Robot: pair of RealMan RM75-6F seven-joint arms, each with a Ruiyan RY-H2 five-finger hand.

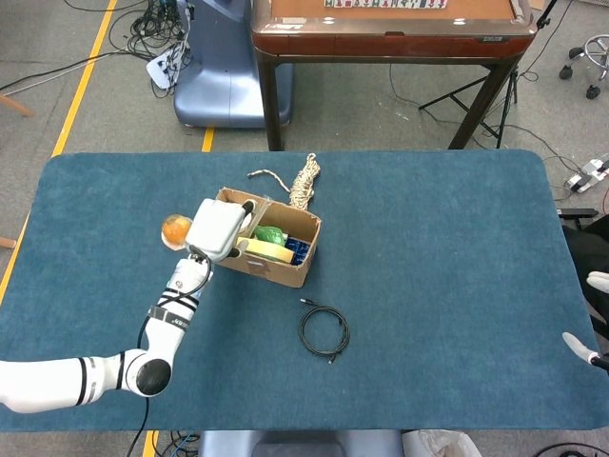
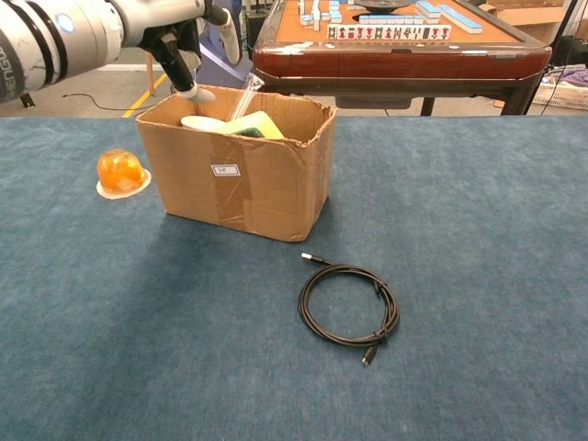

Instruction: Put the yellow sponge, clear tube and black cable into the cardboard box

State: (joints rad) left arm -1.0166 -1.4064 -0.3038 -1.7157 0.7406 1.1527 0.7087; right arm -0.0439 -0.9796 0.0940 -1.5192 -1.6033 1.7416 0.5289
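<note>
From the head view we see our left hand (image 1: 219,229) poised over the nine o'clock end of the cardboard box (image 1: 278,268), placed there, we judge, to deliver the clear tube; from this angle its housing hides all but the two spread fingertips and we cannot tell what they hold. The yellow sponge (image 1: 267,250) already lies inside the box, a pale slab beside green and blue items. The black cable (image 1: 324,332) waits on the blue bench (image 1: 457,248) at five o'clock of the box, well apart from it, wound in a loose ring. An orange dome (image 1: 174,229) sits just at nine o'clock of the box. Our right hand (image 1: 590,319) shows only as pale fingertips at the bench's three o'clock edge; we cannot tell its state.

From the chest view the left hand (image 2: 188,41) hangs above the box's rear rim, and the clear tube (image 2: 244,95) slants down from beside it into the box (image 2: 237,179), a thin, glassy stick, its lower end hidden; whether the fingers grip it, we cannot tell. The sponge (image 2: 254,123) peeks over the rim. The cable (image 2: 348,305) lies coiled at five o'clock, plugs free.
</note>
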